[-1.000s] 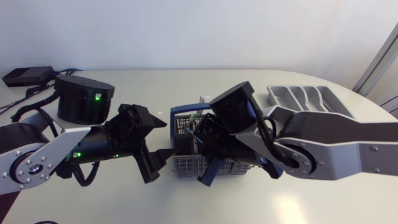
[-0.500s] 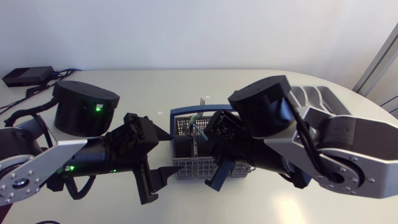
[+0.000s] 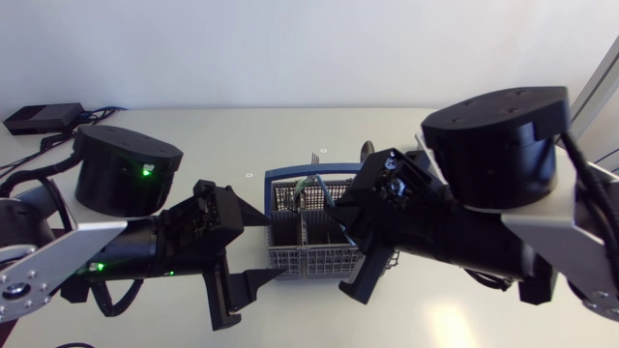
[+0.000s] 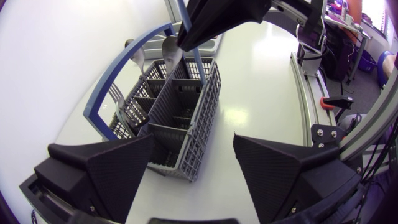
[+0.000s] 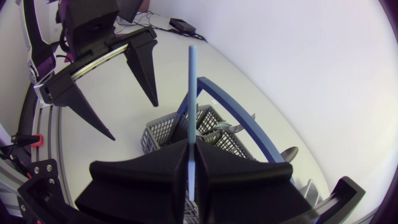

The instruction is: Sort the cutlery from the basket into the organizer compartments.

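At four o'clock of the basket (image 3: 290, 259) in the head view, the right gripper (image 5: 191, 149) is clamped on a slim blue piece (image 5: 192, 87). The left gripper (image 4: 193, 140) stands spread at eight o'clock. This looks like the lifting-out step; next, carry the piece to the organizer, hidden here.

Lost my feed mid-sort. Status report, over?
Left gripper open, basket just ahead. Right gripper shut on blue utensil, beside basket. Spoons, fork in basket.

Cutlery basket (image 4: 180, 106) just ahead of wide-spread left claw (image 4: 193, 138)
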`<state>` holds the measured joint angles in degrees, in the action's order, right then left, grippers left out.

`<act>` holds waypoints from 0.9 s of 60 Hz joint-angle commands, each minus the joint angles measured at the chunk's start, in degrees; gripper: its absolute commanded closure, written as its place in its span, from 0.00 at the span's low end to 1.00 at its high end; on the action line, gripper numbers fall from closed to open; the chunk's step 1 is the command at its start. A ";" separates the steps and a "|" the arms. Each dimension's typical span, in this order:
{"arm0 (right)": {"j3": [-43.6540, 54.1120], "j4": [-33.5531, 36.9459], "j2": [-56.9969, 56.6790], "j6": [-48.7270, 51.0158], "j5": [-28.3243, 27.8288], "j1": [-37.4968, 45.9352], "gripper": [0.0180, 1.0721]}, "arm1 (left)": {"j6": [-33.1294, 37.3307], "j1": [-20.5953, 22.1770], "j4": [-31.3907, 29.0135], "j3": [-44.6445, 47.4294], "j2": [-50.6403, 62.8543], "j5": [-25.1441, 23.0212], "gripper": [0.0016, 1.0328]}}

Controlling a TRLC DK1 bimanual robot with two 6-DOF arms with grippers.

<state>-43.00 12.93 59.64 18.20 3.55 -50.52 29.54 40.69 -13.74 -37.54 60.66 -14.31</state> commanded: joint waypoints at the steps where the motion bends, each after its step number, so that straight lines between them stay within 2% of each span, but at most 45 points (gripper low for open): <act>1: -0.24 1.49 -2.60 -1.76 -1.79 0.51 0.94 | -1.06 0.45 -0.59 -1.13 -1.07 -0.28 0.15; 12: -2.79 3.60 -7.17 -4.48 -6.19 5.35 0.94 | -1.15 0.45 -0.59 -0.96 -1.34 -0.28 0.15; 29: -5.78 15.02 -10.77 -4.66 -9.79 26.26 0.94 | -1.06 -0.52 -0.59 -1.22 -0.99 -0.28 0.15; 41: -9.73 17.92 -1.54 -3.25 -16.47 47.27 0.94 | -1.15 -0.96 -0.59 -1.75 -0.02 -0.20 0.15; 54: -15.80 17.66 14.28 -2.02 -16.82 57.20 0.94 | -0.89 -2.01 -1.56 -1.66 -0.02 -0.20 0.15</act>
<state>-56.29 29.89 68.95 15.27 -12.88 4.54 29.54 39.29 -14.57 -37.69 60.16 -14.31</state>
